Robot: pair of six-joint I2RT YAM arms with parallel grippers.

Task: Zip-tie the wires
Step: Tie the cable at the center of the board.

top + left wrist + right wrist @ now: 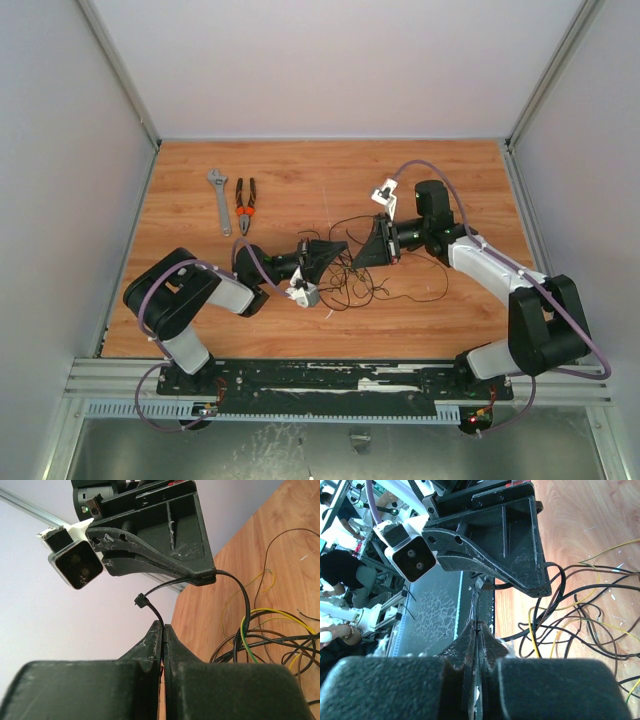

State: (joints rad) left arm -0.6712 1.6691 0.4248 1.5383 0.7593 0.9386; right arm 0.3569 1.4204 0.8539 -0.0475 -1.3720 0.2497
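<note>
Over the middle of the wooden table [300, 170] my two grippers meet tip to tip. In the left wrist view my left gripper [163, 626] is shut on the zip tie [140, 601], just below its small square head. The black strip runs from the head to the tip of my right gripper [207, 577], then curves down round the wires [270, 640]. My right gripper [477, 626] is also shut on the zip tie [517, 636], whose ribbed strip leads off to the wires [580, 620]. From above, the left gripper [340, 250] and right gripper [360, 255] hang over the wires [385, 285].
A grey adjustable wrench [218, 200] and orange-handled pliers [245, 205] lie at the back left of the table. Pale enclosure walls close in the left, back and right sides. A metal rail [340, 385] runs along the near edge by the arm bases.
</note>
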